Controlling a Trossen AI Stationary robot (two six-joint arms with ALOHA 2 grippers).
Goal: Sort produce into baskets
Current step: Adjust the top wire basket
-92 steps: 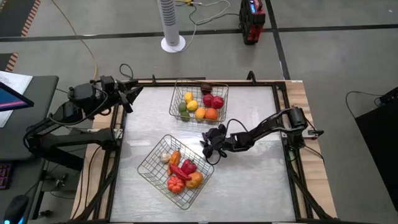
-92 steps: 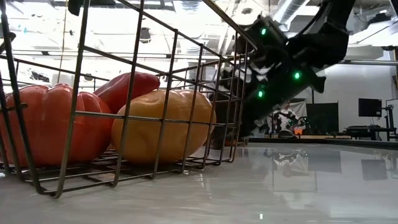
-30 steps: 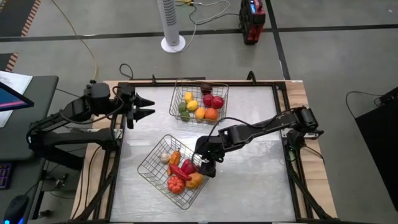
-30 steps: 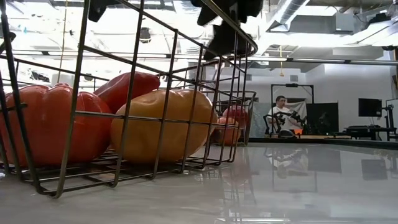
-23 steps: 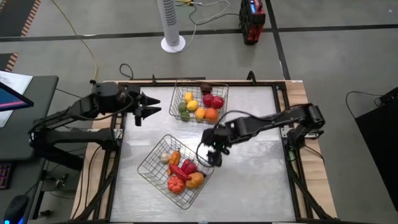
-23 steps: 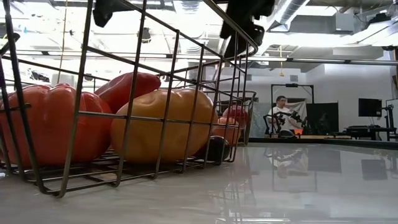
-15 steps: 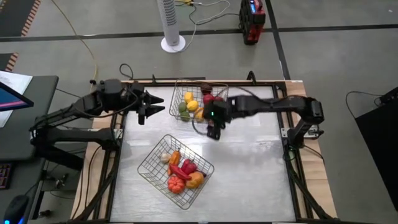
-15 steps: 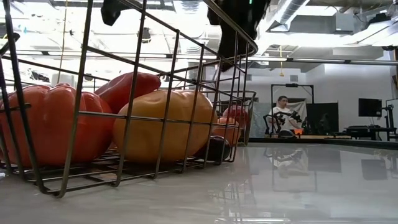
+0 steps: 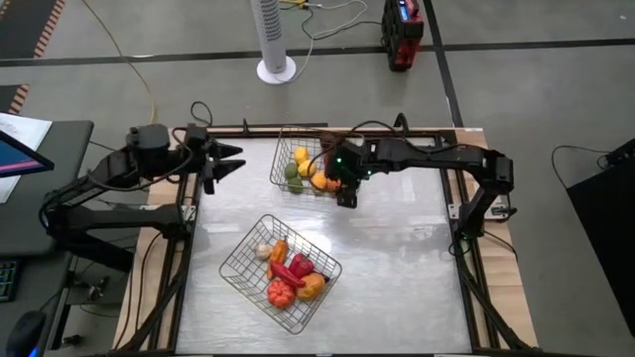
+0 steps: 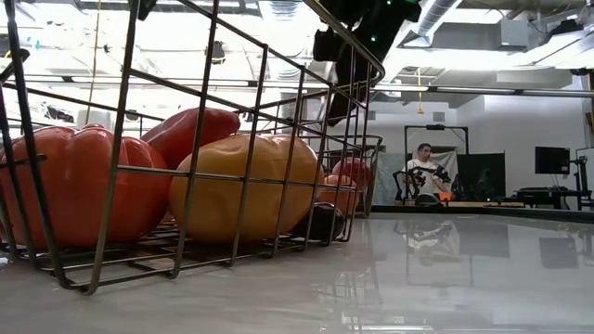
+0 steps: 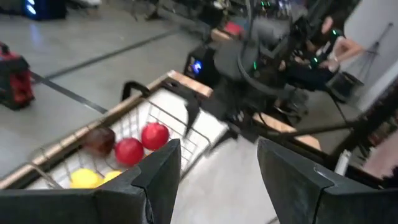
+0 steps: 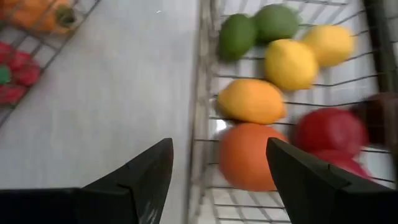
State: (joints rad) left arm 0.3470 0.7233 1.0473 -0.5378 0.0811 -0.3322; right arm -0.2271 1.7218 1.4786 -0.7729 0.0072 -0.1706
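Note:
The far basket (image 9: 281, 149) holds yellow, green, orange and red fruits; the right wrist view shows an orange (image 12: 249, 155), a lemon (image 12: 289, 62) and a red apple (image 12: 329, 130) in it. The near basket (image 9: 238, 253) holds red, orange and white vegetables, and the low view shows a dark purple piece (image 10: 325, 221) on its floor. My right gripper (image 9: 345, 196) is open and empty, above the table by the far basket's near right corner. My left gripper (image 9: 230, 159) is open and empty at the table's far left, pointing at the far basket.
Bare table top (image 9: 407, 258) lies to the right of both baskets. A dark frame (image 9: 451, 213) runs along the table's edges. A person (image 10: 422, 167) sits in the room far behind the table.
My right gripper has gone from above the near basket toward the table's far edge, to the far basket's near right corner. The dark purple piece has come to lie in the near basket. My left gripper went a little toward the far basket and then back toward the left edge.

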